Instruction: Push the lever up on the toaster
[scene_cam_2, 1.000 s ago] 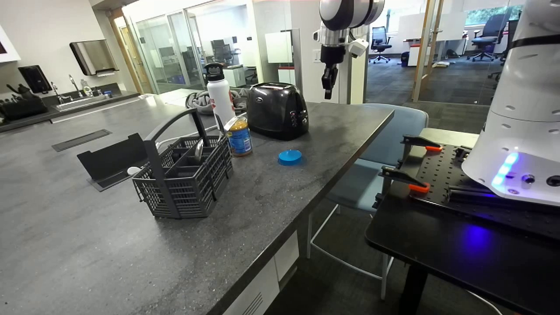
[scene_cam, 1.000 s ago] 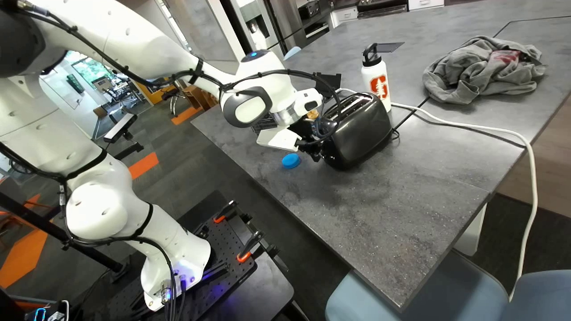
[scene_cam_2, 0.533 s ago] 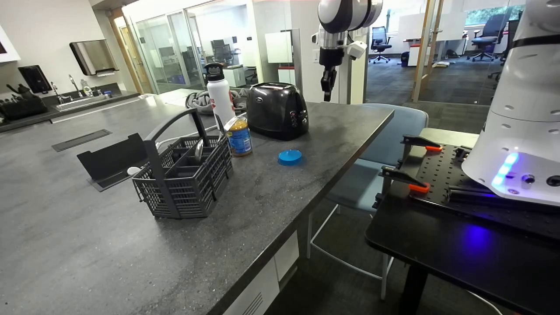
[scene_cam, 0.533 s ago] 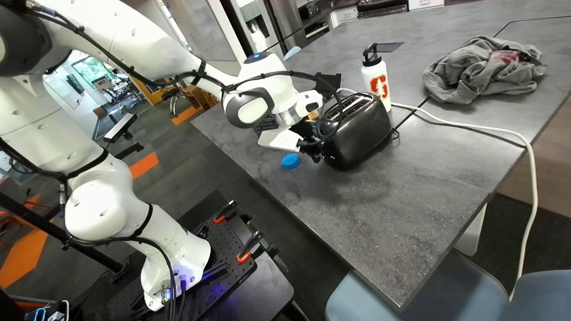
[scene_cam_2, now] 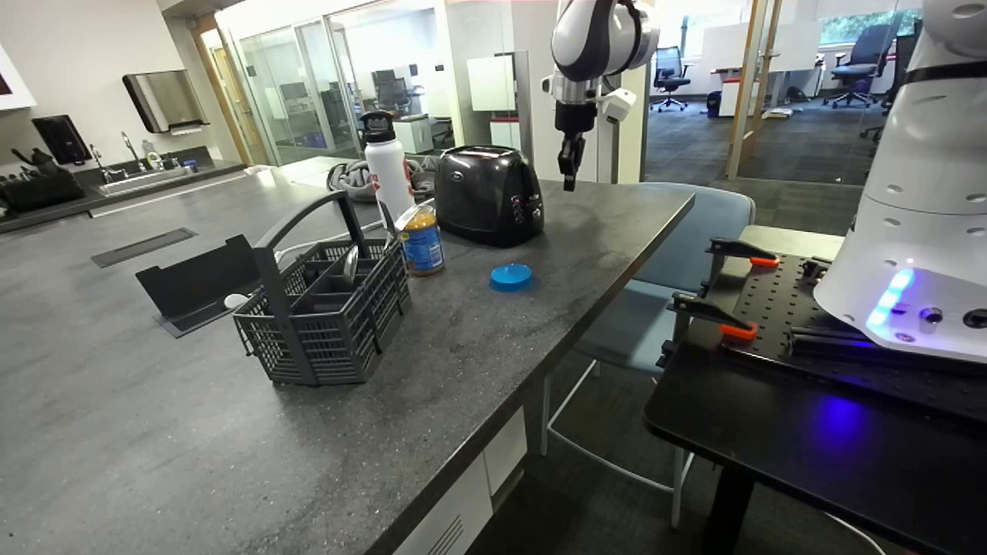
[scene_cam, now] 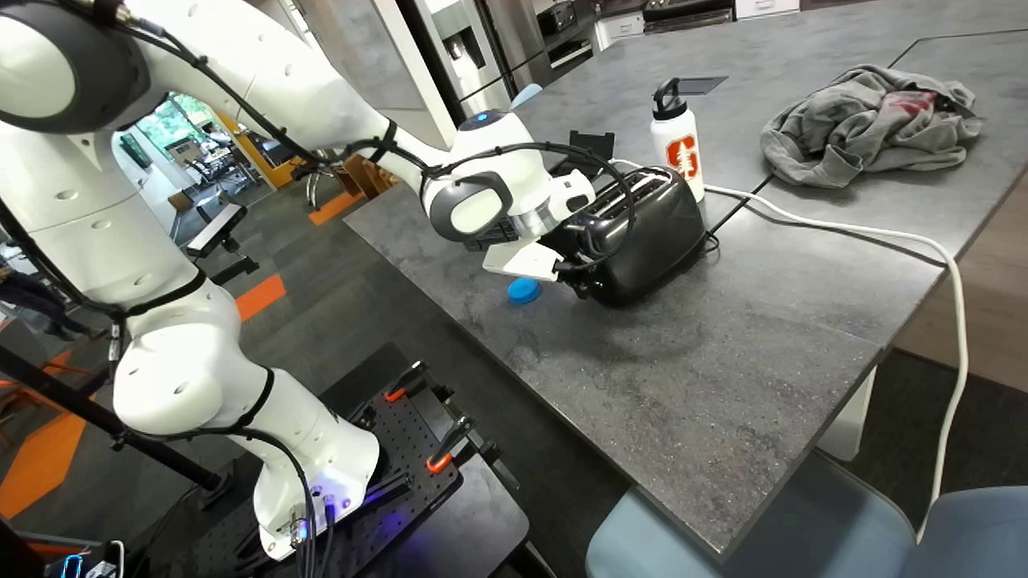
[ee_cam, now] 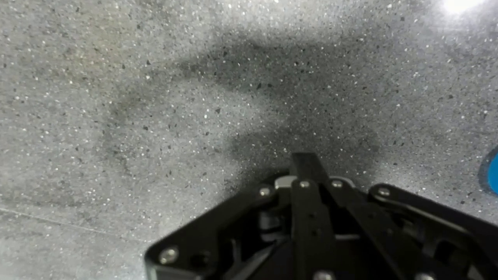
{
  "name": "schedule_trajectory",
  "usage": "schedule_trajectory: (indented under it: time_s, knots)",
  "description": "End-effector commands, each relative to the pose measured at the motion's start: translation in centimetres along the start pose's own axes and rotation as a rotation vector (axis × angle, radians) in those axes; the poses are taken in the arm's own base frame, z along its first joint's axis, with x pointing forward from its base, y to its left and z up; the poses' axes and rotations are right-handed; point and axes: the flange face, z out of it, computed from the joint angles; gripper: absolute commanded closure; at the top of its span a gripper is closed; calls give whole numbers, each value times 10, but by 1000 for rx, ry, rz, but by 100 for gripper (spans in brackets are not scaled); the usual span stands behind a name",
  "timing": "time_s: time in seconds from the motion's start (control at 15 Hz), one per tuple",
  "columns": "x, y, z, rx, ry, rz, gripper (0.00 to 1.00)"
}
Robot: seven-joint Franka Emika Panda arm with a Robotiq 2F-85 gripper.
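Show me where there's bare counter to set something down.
Bare: countertop between toaster, white cable and counter corner, with the gripper hanging near the toaster; also the stretch between basket and counter edge. Crowded: where basket, jar, bottle and toaster cluster.

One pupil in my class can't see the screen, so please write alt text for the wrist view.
A shut black pincer points in from the bottom edge, above a speckled gray countertop. Part of a blue lid shows at the right edge, and soft shadows darken the middle.
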Motion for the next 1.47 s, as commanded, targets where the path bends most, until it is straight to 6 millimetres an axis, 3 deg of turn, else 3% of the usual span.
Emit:
schedule_trajectory:
  time_s: [0.0,0.6,1.4]
  knots:
    - [7,7,14,-11,30,-12,100]
    - [17,1,33,12,51,-21,100]
    - [34,-9,42,18,88,-45,100]
